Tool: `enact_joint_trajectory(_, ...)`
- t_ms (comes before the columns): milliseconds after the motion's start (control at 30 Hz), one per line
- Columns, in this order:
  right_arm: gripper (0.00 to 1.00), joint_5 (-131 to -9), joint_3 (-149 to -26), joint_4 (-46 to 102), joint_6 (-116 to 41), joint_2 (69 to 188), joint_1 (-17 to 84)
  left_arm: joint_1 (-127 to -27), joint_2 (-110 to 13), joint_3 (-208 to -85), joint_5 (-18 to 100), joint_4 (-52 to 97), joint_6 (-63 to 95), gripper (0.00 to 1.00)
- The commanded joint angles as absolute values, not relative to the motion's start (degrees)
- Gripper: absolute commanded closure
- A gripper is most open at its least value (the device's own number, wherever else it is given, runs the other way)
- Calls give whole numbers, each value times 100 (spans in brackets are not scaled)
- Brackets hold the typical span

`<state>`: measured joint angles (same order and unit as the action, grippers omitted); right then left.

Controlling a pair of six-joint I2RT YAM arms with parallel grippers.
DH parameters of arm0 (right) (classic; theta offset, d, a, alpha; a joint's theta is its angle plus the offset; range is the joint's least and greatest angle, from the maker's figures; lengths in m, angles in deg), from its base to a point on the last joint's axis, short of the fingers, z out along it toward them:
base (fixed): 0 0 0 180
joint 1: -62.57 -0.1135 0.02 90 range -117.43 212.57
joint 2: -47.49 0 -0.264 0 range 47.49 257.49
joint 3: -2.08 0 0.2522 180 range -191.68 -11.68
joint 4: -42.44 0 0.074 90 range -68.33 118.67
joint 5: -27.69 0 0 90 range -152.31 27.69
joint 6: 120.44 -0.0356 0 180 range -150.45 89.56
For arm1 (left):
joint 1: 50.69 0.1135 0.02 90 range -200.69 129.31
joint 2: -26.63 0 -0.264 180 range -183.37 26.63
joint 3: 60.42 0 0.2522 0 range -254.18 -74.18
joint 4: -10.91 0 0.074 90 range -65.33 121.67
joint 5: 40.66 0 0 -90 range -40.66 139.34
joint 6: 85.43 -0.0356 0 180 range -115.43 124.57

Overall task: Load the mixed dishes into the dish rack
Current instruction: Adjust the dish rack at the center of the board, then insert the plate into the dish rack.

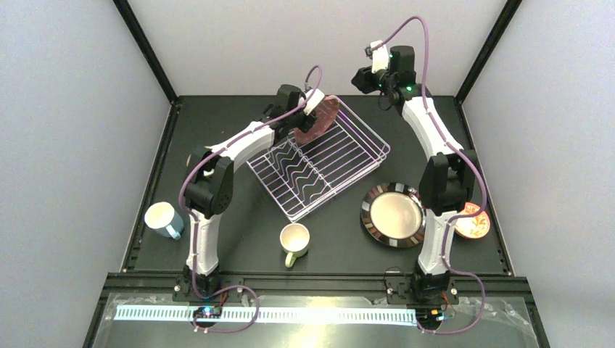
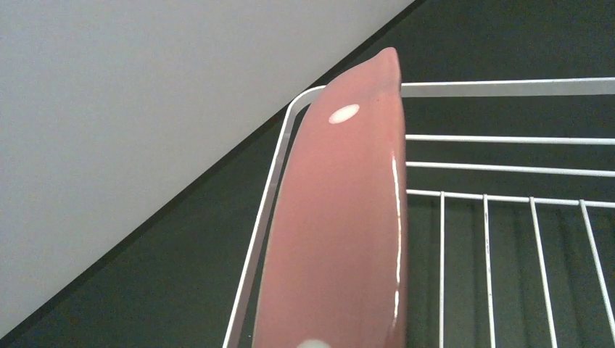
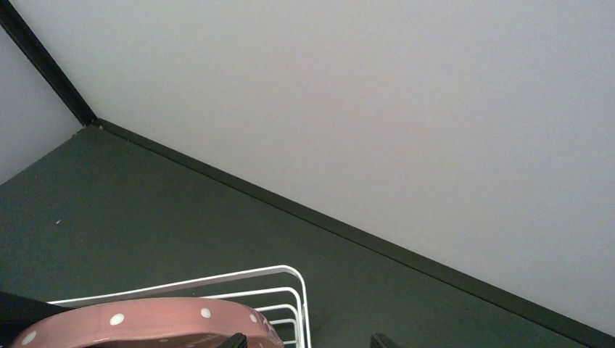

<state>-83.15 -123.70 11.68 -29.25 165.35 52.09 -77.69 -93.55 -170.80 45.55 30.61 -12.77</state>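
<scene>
One dish in hand: the pink dotted plate (image 1: 324, 116), carried on edge and tilted, at the 12 o'clock corner of the dish rack (image 1: 352, 163).
Left fingers (image 1: 306, 116): pinching the plate at its rim. My wrist view shows only glazed pink surface and rack wire, so the contact itself is hidden. I judge the grip from the plate standing on edge at my wrist.
Right fingers (image 1: 361, 78): spread wide, holding nothing, raised at 1 o'clock from the rack, well apart from every dish.
Rack: white wire, set askew mid-tabletop (image 1: 239, 239). The zigzag prongs (image 1: 301, 170) carry no dish.
Seating: I cannot tell whether the plate's lower rim touches the wire. I judge it not yet slotted.
Waiting: light-blue mug (image 1: 163, 220) at 8 o'clock of the rack, cream mug (image 1: 294, 241) at 6, dark-rimmed plate (image 1: 393, 214) at 4, small orange-patterned bowl (image 1: 473, 221) farther out at 4, partly behind my right arm.
Handling: glazed ceramic, I judge. It is stiff, weighty for a rim pinch, slick, and liable to chip on wire. Held at one edge, the plate will tend to swing.
Hold point: the rim, one pad on each face. For the mugs, the wall or handle.
Next move: lower the bottom rim into a prong gap and release only once the wire bears the weight.
Risk: an early release lets the plate topple flat or slide off the corner.
</scene>
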Motion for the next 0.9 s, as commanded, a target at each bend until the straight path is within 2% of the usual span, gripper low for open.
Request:
enact_joint_trajectory(0, 2, -8260, -12303, 1338, -2834, 16345, 5233, -7787, -9500, -17371, 4855, 2815, -1135, 99)
enact_joint_trajectory(500, 2, -8235, -12108, 1397, -2833, 16275, 5237, -7785, -9767, -17416, 5094, 3061, -1000, 95)
enact_joint_trajectory(867, 2, -8248, -11714, 1743, -2930, 16222, 5232, -7808, -9991, -17398, 5426, 3355, -1518, 98)
